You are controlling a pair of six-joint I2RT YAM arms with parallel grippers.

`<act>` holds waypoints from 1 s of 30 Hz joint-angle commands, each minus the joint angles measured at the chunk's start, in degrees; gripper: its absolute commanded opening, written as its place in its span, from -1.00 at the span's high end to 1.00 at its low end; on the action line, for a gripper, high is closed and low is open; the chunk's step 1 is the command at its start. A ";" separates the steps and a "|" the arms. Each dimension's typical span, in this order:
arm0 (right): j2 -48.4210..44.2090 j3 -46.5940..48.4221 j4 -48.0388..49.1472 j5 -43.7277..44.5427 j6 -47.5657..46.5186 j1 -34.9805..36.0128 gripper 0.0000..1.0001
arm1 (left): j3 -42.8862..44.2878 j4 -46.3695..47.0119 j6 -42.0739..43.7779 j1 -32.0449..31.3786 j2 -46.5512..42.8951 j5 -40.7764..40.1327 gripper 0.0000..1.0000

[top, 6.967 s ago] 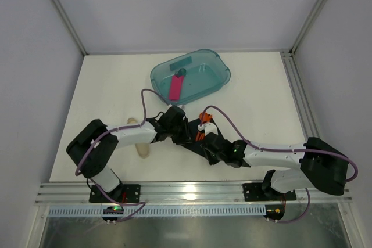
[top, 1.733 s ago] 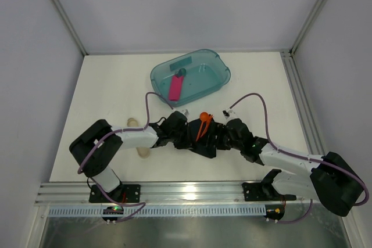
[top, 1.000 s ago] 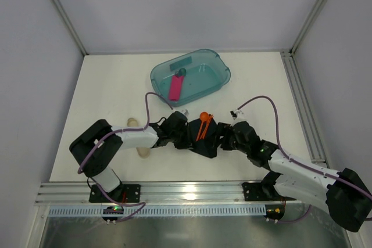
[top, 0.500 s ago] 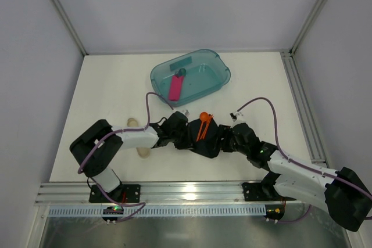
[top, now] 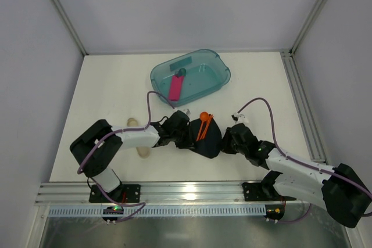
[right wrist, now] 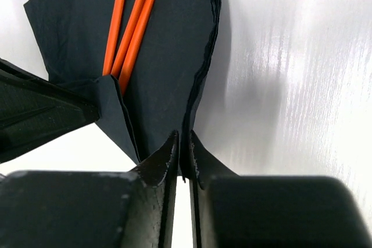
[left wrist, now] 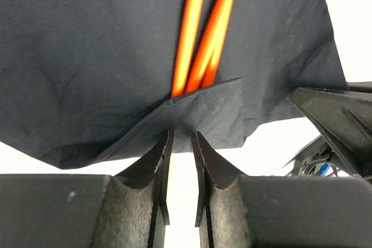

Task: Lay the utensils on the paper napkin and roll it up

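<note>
The utensils (left wrist: 197, 39) lie on the paper napkin (left wrist: 87, 56) at the middle of the counter's near half, their long axis running from near edge to far edge. The handles lie just ahead of the left end effector (left wrist: 181, 135), the nearer of the two. Its narrow jaws stand slightly apart at a flap folded over the handle tips. The right end effector (right wrist: 183, 140) is nearly closed on the napkin's right edge. Seven seconds ago it sat over the napkin's near side and has since swung round to the right.
</note>
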 commanded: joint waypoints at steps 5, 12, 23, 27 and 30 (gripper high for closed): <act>1.21 2.99 0.70 1.08 0.44 -0.19 0.92 | 2.69 -0.09 -0.28 -1.33 -1.21 -0.18 0.58; 1.30 4.92 0.53 0.72 0.79 -0.19 0.92 | 2.51 1.32 -0.46 -1.51 0.46 0.26 0.59; 3.49 7.30 3.86 -2.17 2.98 -0.19 0.92 | 2.42 1.32 -0.37 -1.42 1.61 -0.27 0.59; 4.11 7.30 5.44 -3.22 4.21 -0.27 0.92 | 2.33 1.15 -0.37 -1.51 1.43 -0.45 0.59; 4.55 7.38 6.24 -4.19 5.18 -0.27 0.92 | 2.33 1.14 -0.28 -1.42 1.34 -0.53 0.59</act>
